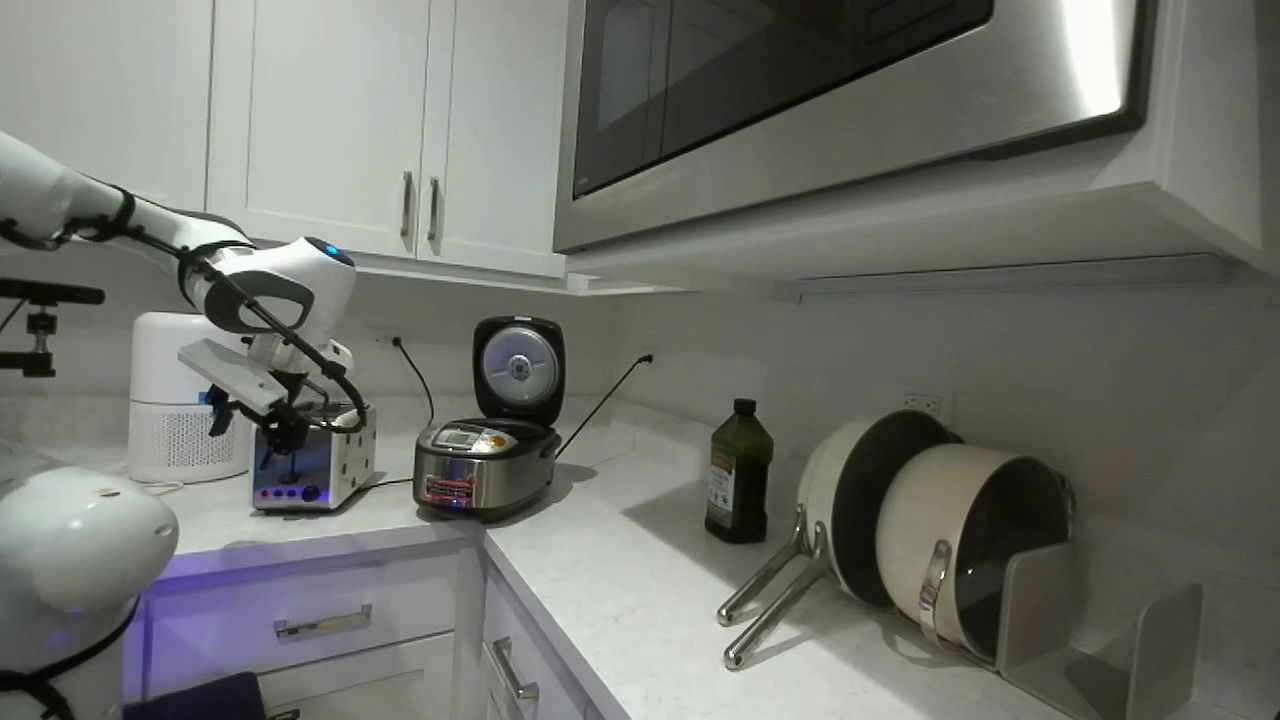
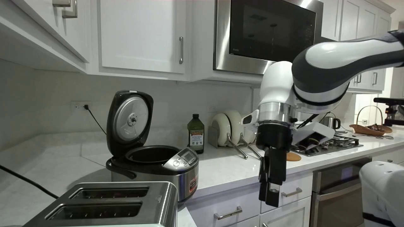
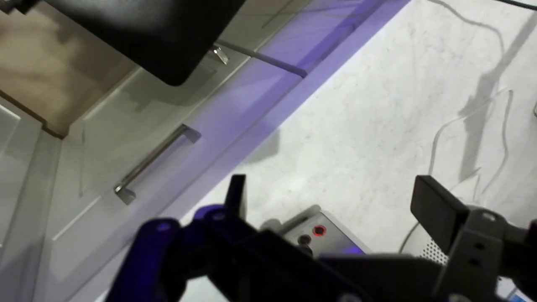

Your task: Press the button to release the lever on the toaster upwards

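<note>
With 2 fingers (image 3: 437, 209) standing wide apart, the gripper (image 3: 333, 197) is hovering near the toaster (image 1: 343, 465) (presumably leaving 1 fingertip free for pressing a button (image 3: 319, 230)).

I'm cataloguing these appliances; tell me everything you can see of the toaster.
The toaster is boxy, upright and silver, metallic-looking, with two long slots on top, nothing protruding. Its bluish front carries a dark knob and a red-ringed button; the lever cannot be made out. It stands on the counter beside the rice cooker, apart from the hand.
</note>
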Controlling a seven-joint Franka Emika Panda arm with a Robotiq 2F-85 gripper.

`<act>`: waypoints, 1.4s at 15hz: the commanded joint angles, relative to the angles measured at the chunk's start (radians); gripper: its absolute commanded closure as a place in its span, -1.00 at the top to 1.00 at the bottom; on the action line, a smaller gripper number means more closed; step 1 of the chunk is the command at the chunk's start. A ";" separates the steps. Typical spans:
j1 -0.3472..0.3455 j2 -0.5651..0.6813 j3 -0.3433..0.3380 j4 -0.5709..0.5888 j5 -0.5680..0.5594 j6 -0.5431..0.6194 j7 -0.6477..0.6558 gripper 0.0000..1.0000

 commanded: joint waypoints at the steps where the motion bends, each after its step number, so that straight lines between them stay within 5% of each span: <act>1: 0.026 -0.013 0.054 0.001 0.101 0.133 -0.057 1.00; 4: 0.050 -0.016 0.108 0.002 0.143 0.257 -0.085 1.00; 11: -0.051 -0.045 0.334 0.003 0.298 0.402 -0.169 1.00; 13: -0.088 -0.071 0.382 0.003 0.302 0.390 -0.176 0.48; 21: -0.239 -0.205 0.469 0.003 0.272 0.249 -0.167 -0.77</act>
